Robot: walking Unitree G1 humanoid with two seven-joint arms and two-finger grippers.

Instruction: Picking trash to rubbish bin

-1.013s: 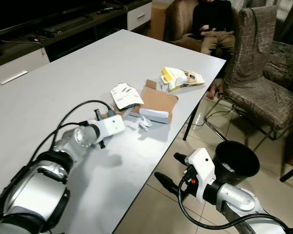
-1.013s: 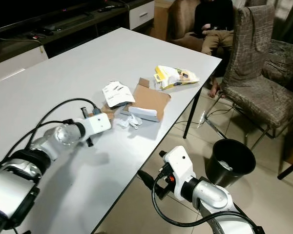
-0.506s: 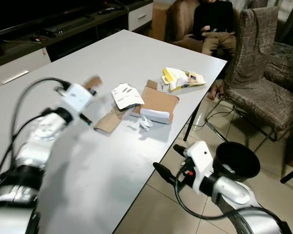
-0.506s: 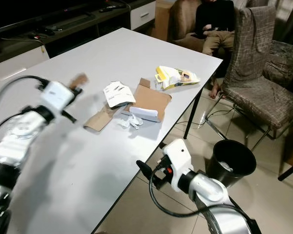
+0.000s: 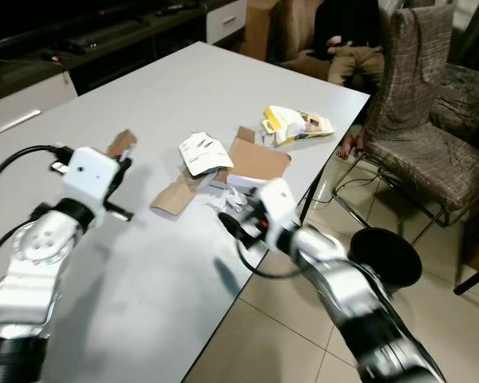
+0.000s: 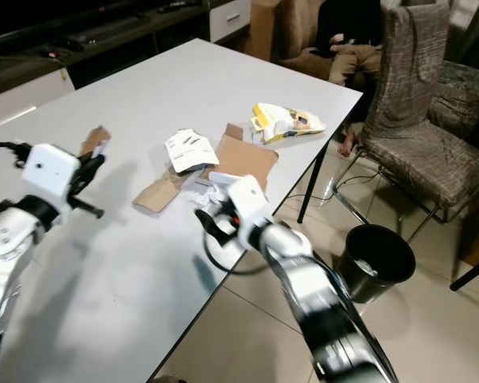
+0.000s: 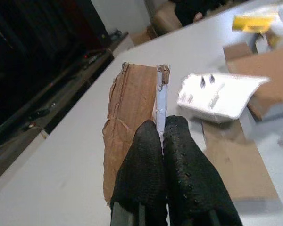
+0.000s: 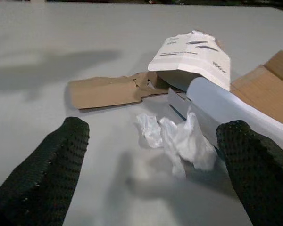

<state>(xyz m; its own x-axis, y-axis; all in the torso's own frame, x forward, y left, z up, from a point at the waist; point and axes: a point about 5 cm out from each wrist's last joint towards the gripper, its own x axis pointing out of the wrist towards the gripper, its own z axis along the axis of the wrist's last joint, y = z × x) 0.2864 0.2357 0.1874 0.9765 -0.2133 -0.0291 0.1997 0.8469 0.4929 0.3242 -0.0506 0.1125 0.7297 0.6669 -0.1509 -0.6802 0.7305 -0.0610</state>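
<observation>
The left gripper [image 7: 161, 136] is raised above the white table [image 5: 144, 96], on the robot's left side, and its two black fingers [image 7: 181, 160] are pressed together on a torn piece of brown cardboard [image 7: 132, 113], which stands up from the fingertips with a thin white strip along its edge. The right gripper [image 8: 153, 155] is low over the near edge of the table, beside the pile of trash, and its fingers [image 8: 52, 160] are spread wide with nothing between them; a crumpled white tissue [image 8: 177, 139] lies on the table just in front of the gap. Behind the tissue there is a flat brown strip of card [image 5: 173, 195], a white printed paper [image 5: 205, 153] lying tilted, a white box [image 8: 226, 106] and an open brown carton [image 5: 259, 162] under it. Further along the table, near the far edge, lies a yellow and white packet [image 5: 297, 128], apart from the other trash. The black bin [image 5: 387, 257] stands on the tiled floor to the right of the table, near a chair [image 5: 419, 120] with a patterned cover, and something pale lies inside the bin. A person [image 5: 347, 32] sits at the far end of the room.
</observation>
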